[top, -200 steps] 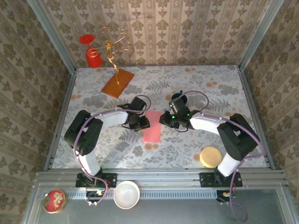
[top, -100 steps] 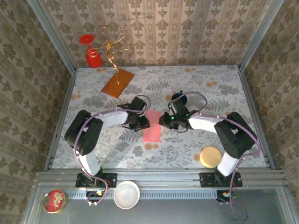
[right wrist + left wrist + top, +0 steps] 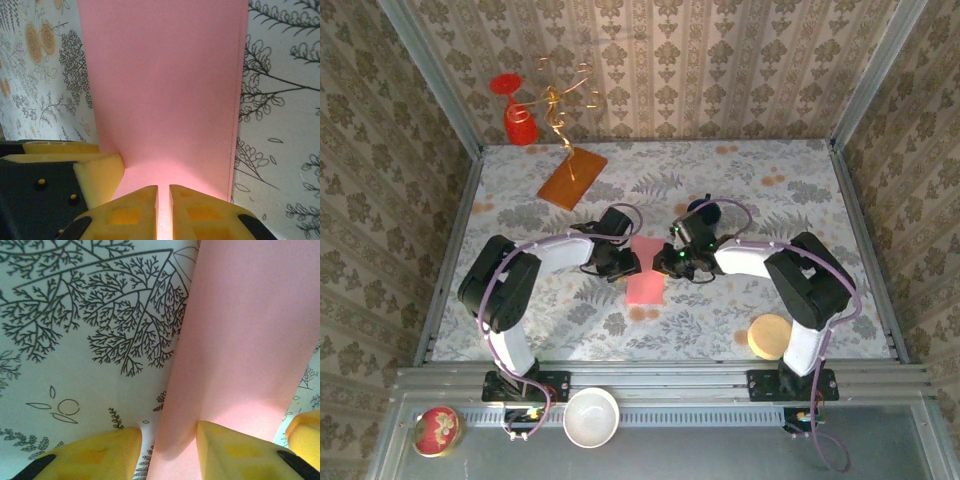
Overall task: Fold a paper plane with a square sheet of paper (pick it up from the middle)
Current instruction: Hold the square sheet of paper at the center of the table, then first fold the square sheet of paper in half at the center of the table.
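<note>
The sheet of paper (image 3: 645, 285) is a pink-red, narrow folded rectangle lying flat on the floral table, between my two grippers. My left gripper (image 3: 627, 265) is at its upper left edge. In the left wrist view the left gripper (image 3: 167, 452) is open and straddles the paper (image 3: 240, 340): one yellow finger (image 3: 90, 457) rests on the cloth, the other on the sheet. My right gripper (image 3: 666, 262) is at the upper right edge. Seen from the right wrist, the right gripper (image 3: 163, 210) is nearly closed, fingertips slightly apart on top of the paper (image 3: 165, 90).
An orange-brown board (image 3: 572, 178) lies at the back left, with a red cup (image 3: 518, 122) and a gold wire figure (image 3: 558, 100) behind it. A yellow disc (image 3: 770, 336) sits near the right arm's base. A white bowl (image 3: 591, 416) stands on the front ledge.
My right gripper has slid a little to the left, onto the paper's right edge. The left gripper and the paper have stayed in place.
</note>
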Robot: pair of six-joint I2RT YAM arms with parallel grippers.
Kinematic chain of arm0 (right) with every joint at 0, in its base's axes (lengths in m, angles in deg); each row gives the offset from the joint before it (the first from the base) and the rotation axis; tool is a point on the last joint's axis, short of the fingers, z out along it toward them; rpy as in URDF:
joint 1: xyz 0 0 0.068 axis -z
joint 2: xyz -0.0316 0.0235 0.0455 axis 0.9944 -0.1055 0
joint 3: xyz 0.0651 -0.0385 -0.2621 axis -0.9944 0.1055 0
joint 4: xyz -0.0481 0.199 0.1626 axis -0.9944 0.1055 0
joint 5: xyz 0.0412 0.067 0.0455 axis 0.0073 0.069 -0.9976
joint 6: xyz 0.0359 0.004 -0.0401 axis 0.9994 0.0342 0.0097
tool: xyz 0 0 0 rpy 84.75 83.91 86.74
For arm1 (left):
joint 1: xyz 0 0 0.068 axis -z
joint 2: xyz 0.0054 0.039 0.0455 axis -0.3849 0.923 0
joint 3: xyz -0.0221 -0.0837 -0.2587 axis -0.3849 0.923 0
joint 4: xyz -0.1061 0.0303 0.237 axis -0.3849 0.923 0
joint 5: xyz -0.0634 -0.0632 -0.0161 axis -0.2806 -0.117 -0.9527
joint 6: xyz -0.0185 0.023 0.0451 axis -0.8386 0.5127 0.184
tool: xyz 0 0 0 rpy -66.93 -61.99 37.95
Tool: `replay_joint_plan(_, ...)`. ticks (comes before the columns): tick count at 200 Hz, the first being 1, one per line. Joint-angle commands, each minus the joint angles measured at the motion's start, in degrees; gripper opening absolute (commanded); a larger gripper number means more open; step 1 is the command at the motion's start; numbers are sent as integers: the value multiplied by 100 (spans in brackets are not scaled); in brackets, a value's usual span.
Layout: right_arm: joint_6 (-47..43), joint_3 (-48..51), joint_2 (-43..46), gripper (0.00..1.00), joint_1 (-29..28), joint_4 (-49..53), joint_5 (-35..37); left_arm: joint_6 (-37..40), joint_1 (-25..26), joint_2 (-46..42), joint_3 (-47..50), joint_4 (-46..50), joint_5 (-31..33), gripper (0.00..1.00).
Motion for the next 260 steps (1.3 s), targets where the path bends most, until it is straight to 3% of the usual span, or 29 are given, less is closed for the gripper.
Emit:
replay_joint_plan(1, -121, -174, -186, 16, -30, -40, -211, -57, 76, 585, 337, 299, -121, 38)
replay_joint_plan(86, -346, 17, -595, 10, -21, 858, 145, -34, 38, 318, 366, 310, -121, 39)
replay_joint_plan(146, -978, -95, -841, 9, 49, 1564, 206, 514, -351, -1142, 114, 361, -41, 38)
replay_joint_plan(193, -2211, -535, -1055, 9, 58, 2137, -159, 727, -110, -1017, -135, 60, -818, 26)
replay_joint_plan(260, -2088, -714, -1249, 7, 84, 2304, -126, 477, 41, -350, -344, 28, -1225, 12)
